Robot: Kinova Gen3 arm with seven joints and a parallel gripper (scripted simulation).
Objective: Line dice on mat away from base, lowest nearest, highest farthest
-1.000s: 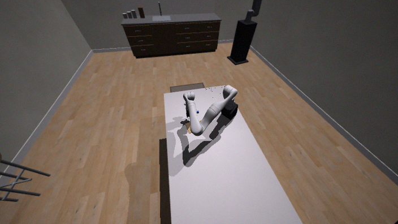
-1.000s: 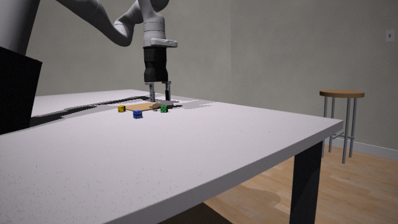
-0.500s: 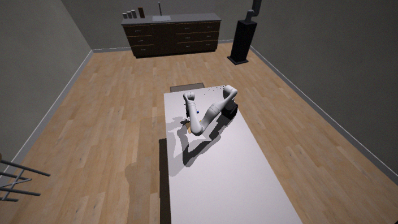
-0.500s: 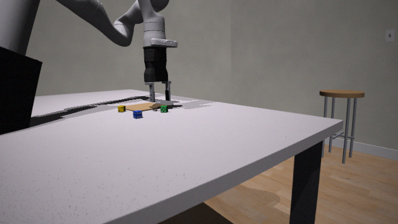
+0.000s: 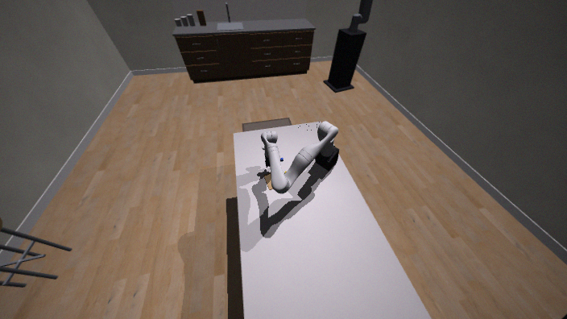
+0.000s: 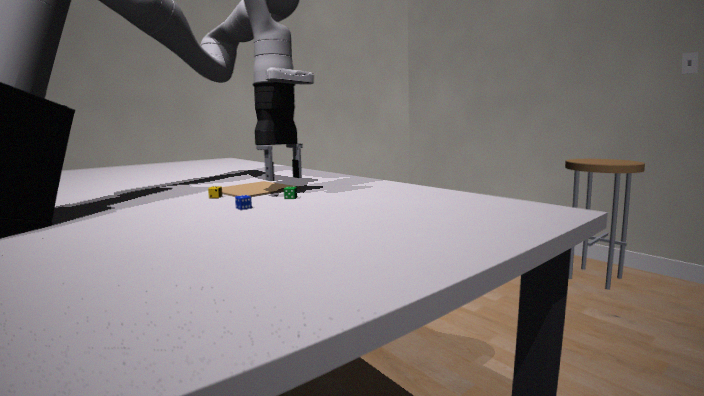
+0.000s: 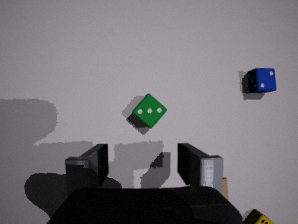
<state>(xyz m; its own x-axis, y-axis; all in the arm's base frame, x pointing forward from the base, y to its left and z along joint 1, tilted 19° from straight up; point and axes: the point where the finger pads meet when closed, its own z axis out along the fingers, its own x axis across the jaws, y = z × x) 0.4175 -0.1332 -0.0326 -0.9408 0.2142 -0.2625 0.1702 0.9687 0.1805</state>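
Note:
My gripper [image 6: 282, 164] hangs open and empty, fingers pointing down, a little above the table beside the mat's right end. The tan mat [image 6: 252, 188] lies flat on the white table with no die on it. The green die [image 6: 290, 192] sits on the table just off the mat; in the wrist view it [image 7: 149, 111] shows three pips and lies ahead of my open fingers. The blue die [image 6: 242, 202] stands on the table in front of the mat and shows two pips in the wrist view [image 7: 264, 80].
The arm's black base block [image 6: 28, 158] stands at the table's left. The table edge [image 6: 467, 277] runs along the right. A wooden stool [image 6: 603, 215] stands on the floor beyond it. In the overhead view the arm [image 5: 288, 165] covers the mat.

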